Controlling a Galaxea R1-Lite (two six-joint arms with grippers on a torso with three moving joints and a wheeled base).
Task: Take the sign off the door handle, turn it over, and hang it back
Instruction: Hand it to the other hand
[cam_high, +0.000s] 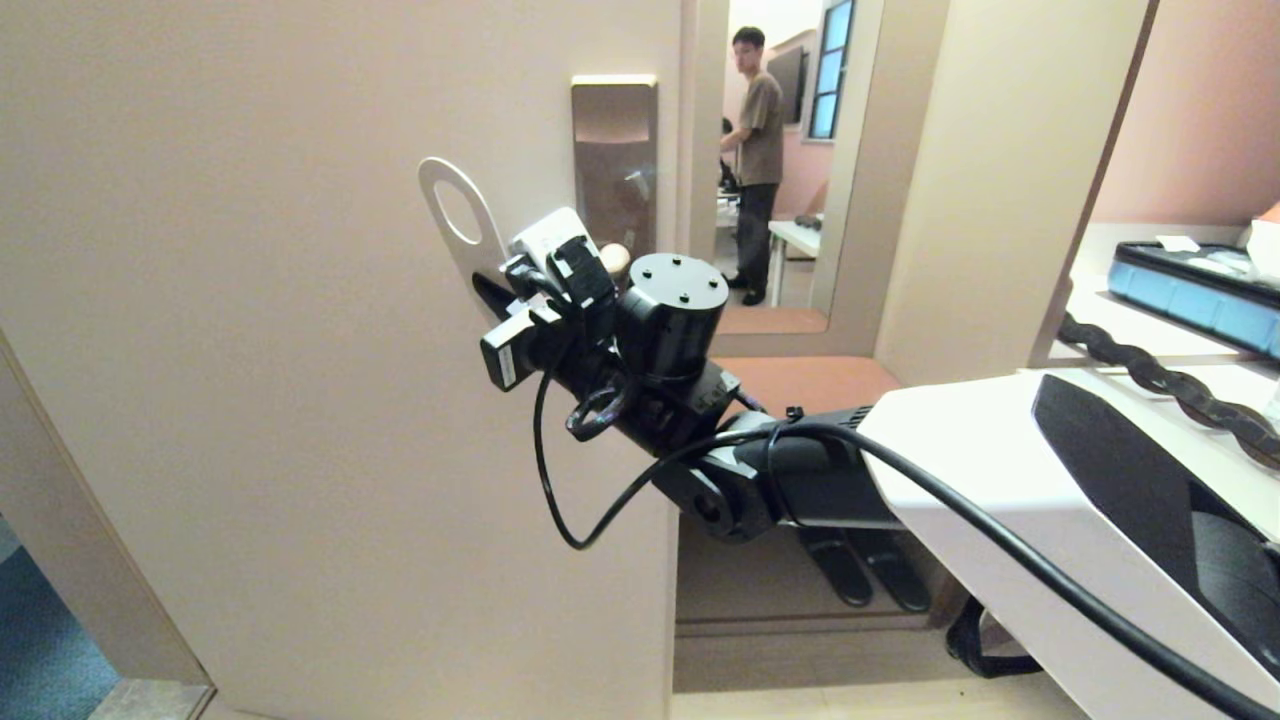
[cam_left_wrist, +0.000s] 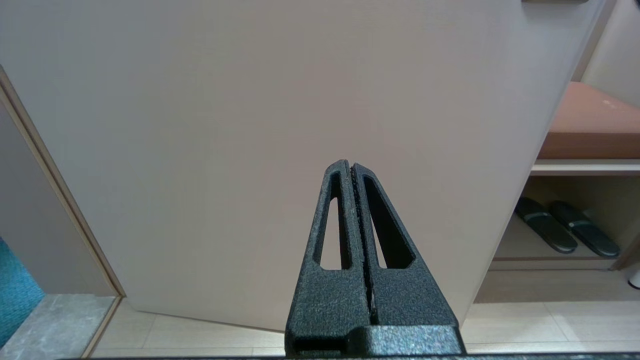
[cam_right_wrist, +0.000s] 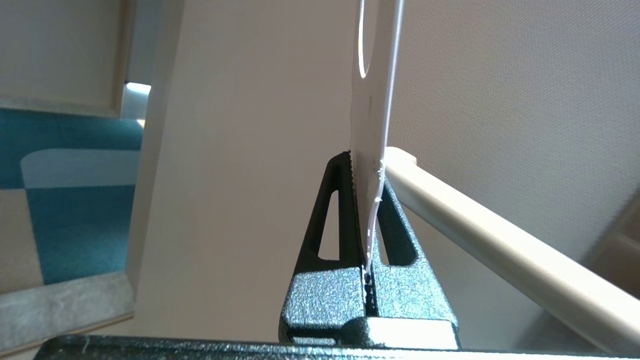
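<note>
Right pincer (cam_right_wrist: 369, 175) pinches the flat white card sign (cam_high: 455, 215) upright just beside the slim beige-metal door handle (cam_right_wrist: 500, 245). Left pincer (cam_left_wrist: 351, 172) pressed together, empty.

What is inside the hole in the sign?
Nothing. The sign is off the door handle, pinched in the right gripper. Through its hole only the plain door shows. The sign's lower part is hidden by the gripper.

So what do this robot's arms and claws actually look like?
The right arm starts as a glossy white shell with a black inset, then turns into black cylindrical joints, with a loose black cable looping alongside. Each claw, left and right, is two rough-textured black tapered fingers with triangular cut-outs.
</note>
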